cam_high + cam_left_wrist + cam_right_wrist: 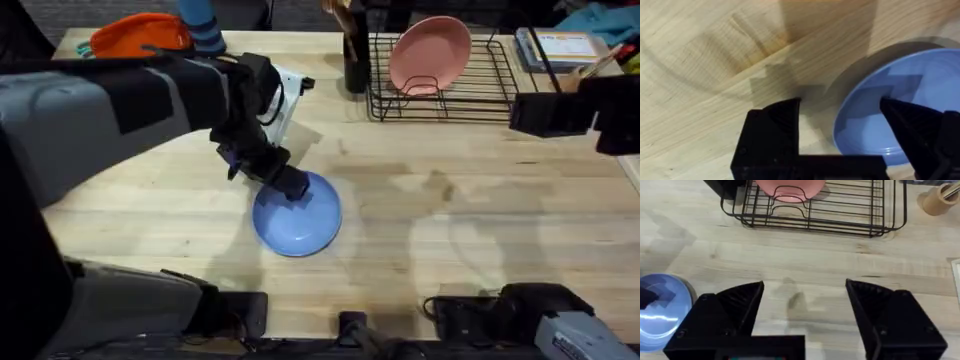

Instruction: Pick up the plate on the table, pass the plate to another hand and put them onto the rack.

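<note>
My left claw (840, 112) wide, straddling plate (297, 215) rim; glossy, rigid, slippery; I'd pinch raised rim. Right claw (805, 297) wide.

left arm (110, 105): grey shell, black joints, left of frame | left gripper (840, 112): black angular fingers | right gripper (805, 292): black, wedge-shaped fingers

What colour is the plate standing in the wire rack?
Pink, seen best in the overhead view.
</note>
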